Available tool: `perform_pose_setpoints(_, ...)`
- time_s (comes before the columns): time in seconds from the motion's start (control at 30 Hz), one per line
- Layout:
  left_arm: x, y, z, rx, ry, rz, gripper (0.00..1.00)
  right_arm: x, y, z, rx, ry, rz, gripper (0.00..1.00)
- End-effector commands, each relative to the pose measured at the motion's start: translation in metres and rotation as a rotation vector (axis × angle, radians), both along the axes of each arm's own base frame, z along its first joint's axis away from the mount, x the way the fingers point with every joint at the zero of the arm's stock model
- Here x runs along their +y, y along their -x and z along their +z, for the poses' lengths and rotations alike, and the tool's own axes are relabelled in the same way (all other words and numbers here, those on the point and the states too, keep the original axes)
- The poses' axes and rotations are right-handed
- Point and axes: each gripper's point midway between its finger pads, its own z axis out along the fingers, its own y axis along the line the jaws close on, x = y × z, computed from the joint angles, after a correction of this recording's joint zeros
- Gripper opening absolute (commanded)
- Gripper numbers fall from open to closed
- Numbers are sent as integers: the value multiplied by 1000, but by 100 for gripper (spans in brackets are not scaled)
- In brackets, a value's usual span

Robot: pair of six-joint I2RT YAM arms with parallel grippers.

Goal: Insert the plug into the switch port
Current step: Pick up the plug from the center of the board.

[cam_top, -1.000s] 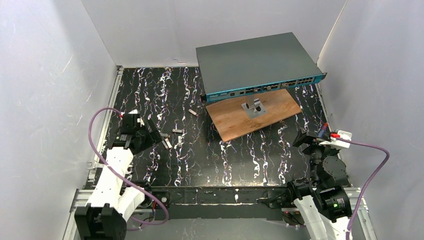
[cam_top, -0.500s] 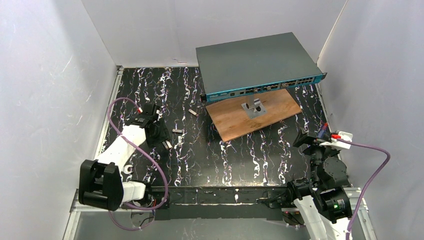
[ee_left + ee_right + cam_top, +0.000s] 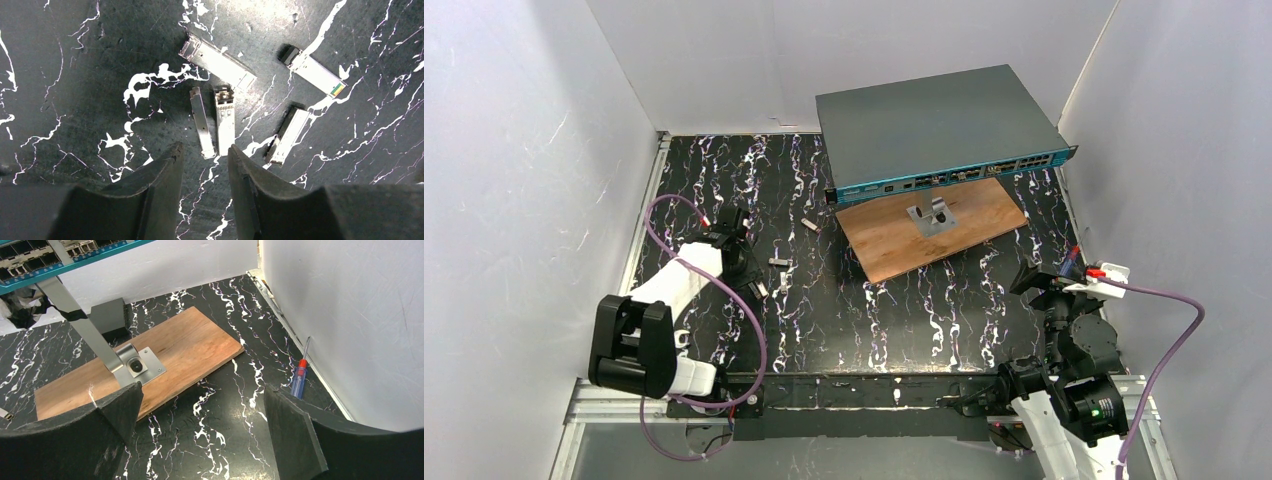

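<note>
The switch (image 3: pixel 939 125) is a wide dark grey box with a teal front strip of sockets (image 3: pixel 60 257), raised on a metal stand above a wooden board. Several small silver plugs lie on the black marbled table at the left (image 3: pixel 769 275). In the left wrist view two plugs lie side by side (image 3: pixel 225 120) just ahead of my fingertips, with others beyond (image 3: pixel 217 61) (image 3: pixel 314 71) (image 3: pixel 287 135). My left gripper (image 3: pixel 205 152) is open and empty, hovering just short of the pair. My right gripper (image 3: pixel 202 390) is open and empty at the right, facing the board.
The brown wooden board (image 3: pixel 932 228) with a metal bracket (image 3: pixel 137 362) lies under the switch. A red and blue screwdriver (image 3: pixel 299 375) lies by the right wall. White walls enclose the table on three sides.
My left arm has swung forward and inward, bringing its gripper over the cluster of plugs. The right arm has not moved.
</note>
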Motion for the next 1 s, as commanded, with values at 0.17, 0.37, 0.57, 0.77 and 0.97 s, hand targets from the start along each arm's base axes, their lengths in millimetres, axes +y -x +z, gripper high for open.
perform_pose_setpoints(0.17,1,2,-14,15,-12,28,29,0,1,9,-48,-17,1,100)
perform_pose_setpoints(0.37,5,6,-21,18,-25,47,24,0,1,9,-48,-16,1,100)
perform_pose_setpoints(0.57,5,10,-25,20,-18,57,16,0,1,9,-46,-15,1,100)
perform_pose_setpoints(0.77,6,15,-24,-27,50,81,9,0,1,9,-47,-16,3,100)
perform_pose_setpoints(0.97,6,19,-23,-94,190,116,7,0,1,8,-45,-14,3,100)
